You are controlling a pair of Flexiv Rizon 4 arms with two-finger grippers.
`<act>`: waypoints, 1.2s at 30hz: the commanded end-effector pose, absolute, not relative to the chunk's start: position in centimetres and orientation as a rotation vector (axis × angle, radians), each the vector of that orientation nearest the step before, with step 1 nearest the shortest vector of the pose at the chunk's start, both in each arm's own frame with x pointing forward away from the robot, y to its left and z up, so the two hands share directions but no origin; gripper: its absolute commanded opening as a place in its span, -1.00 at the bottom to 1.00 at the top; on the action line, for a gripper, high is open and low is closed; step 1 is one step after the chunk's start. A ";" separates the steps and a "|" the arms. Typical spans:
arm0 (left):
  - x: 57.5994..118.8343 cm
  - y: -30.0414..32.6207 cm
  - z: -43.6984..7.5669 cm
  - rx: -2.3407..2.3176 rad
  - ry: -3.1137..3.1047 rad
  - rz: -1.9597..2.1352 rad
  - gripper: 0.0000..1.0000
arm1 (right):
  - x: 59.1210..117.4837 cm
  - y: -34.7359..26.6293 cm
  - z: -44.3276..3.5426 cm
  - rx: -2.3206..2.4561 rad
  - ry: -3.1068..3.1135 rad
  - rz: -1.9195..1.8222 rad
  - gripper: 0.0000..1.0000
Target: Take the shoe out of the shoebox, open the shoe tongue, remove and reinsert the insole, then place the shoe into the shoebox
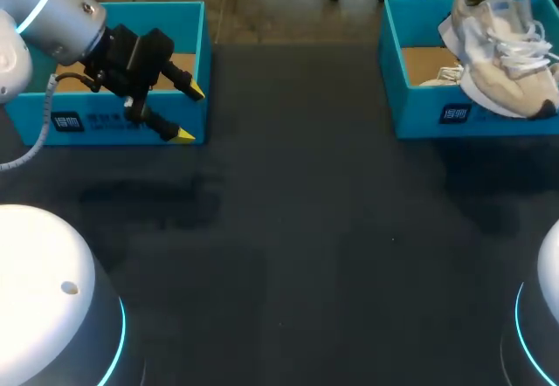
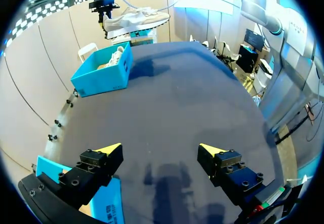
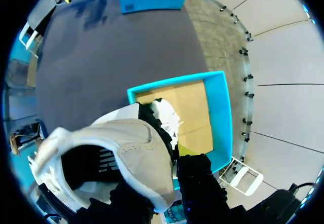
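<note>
Our right gripper [image 3: 162, 176] pinched the beige sneaker [image 1: 505, 58] by its heel collar above the right-hand shoebox [image 1: 419, 111]. We judged it light, soft-walled and prone to swing. Our left gripper [image 2: 160, 150] stood spread wide.

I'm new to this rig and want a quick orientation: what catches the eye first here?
A pale shoe hangs above the blue shoebox at the table's far right, clamped in the right gripper. At far left, the left gripper hovers open over a second blue box.
</note>
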State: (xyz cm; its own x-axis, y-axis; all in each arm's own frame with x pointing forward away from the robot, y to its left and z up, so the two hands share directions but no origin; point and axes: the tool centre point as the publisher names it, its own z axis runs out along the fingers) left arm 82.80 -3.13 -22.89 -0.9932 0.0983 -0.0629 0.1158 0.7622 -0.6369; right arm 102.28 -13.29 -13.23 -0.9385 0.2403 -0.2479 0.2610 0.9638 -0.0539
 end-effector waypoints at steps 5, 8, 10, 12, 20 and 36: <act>82.8 -3.1 -22.8 0.179 2.927 -1.055 1.00 | 107.5 -17.3 -14.2 0.322 2.909 -0.143 -1.00; 82.8 -3.1 -22.8 0.179 2.927 -1.055 1.00 | 109.0 -18.6 -14.6 0.321 2.906 -0.142 -1.00; 82.8 -3.1 -22.8 0.179 2.927 -1.055 1.00 | 110.4 -19.9 -14.9 0.319 2.904 -0.148 -1.00; 82.8 -3.1 -22.8 0.179 2.927 -1.055 1.00 | 111.6 -21.0 -15.0 0.314 2.902 -0.175 -1.00; 82.8 -3.1 -22.8 0.179 2.927 -1.055 1.00 | 115.7 -24.5 -15.7 0.316 2.902 -0.224 -1.00; 82.8 -3.1 -22.8 0.179 2.927 -1.055 1.00 | 120.0 -30.1 -16.6 0.903 2.841 -0.258 -1.00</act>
State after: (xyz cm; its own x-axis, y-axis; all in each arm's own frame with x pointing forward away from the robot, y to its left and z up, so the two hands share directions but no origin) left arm 82.80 -3.13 -22.89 -0.9932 0.0983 -0.0629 0.1158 0.7622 -0.6369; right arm 118.75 -29.73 -17.05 -0.8768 0.3946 -0.2749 0.4347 0.8948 -0.1020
